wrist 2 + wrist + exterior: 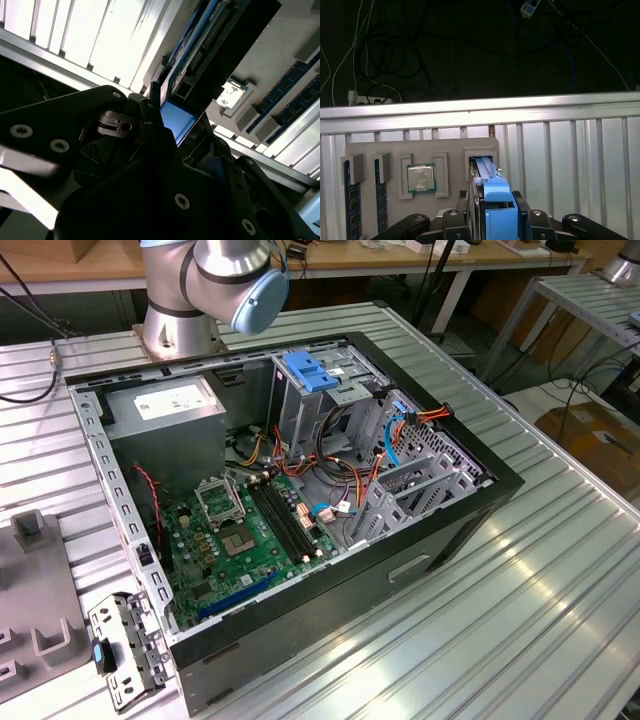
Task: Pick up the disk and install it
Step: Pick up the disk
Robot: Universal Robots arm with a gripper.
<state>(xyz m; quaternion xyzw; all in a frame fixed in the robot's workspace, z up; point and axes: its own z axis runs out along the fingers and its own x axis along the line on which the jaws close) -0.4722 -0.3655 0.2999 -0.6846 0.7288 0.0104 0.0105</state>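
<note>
In the first wrist view the disk [496, 197] stands on edge, a narrow metal body framed by blue plastic rails. Its far end sits in a slot of the grey parts holder [390, 150]. My gripper [497, 215] is part open around the disk, with one black finger [472, 215] on each side of the blue rail. The second wrist view shows the blue rail end [176, 120] between the dark gripper parts [172, 117], and the disk's connector edge [207, 37] runs away from them.
The holder also carries a processor chip [421, 178] and memory sticks [351, 200], and it lies on the ribbed aluminium table [570, 150]. In the exterior view the open computer case [290, 490] sits mid-table, with a blue-topped drive cage [318, 370] and loose cables [350, 465].
</note>
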